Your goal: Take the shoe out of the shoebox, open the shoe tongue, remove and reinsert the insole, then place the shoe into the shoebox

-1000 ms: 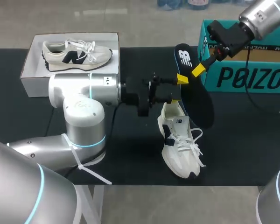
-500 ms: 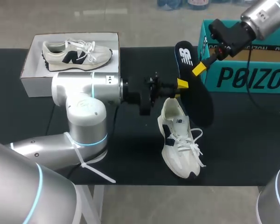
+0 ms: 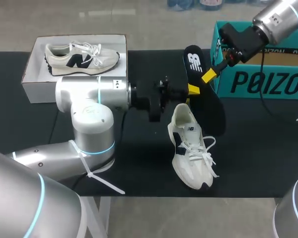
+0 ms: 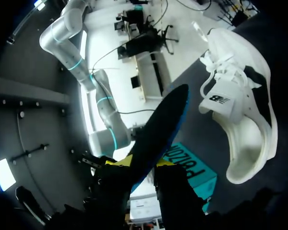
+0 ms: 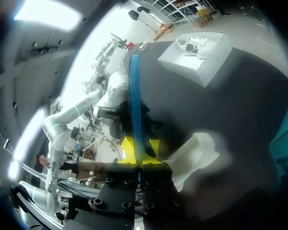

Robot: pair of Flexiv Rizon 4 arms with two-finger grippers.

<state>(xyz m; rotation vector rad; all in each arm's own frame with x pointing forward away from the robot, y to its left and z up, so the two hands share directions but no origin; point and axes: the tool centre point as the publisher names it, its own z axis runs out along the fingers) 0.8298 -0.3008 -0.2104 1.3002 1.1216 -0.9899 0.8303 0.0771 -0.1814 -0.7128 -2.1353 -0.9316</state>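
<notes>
Black tabletop fills the middle of the head view. A teal shoebox stands at the upper right, cut off by the frame's edge, with large dark lettering across its side. At the upper left sits a white box holding a second shoe, pale with a dark letter mark on its flank. The white shoe lies on the tabletop at lower centre, toe toward the bottom edge and laces loose, with a small dark logo on its side.

Above its heel the dark insole is held off the surface, a white logo printed near its upper end. Its lower end is hard to separate from the black surface. The left pincer is closing on its left edge, though only one yellow tip shows from above. The right pincer, coming from the upper right corner, clamps the opposite edge.

From the left wrist, the insole runs out between the two yellow tips of the left pincer, not yet closed on it, with the shoe just beside it. From the right wrist the insole shows edge-on — a thin blue strip nipped tight in the right pincer — and the shoe beyond is only a pale blur.
</notes>
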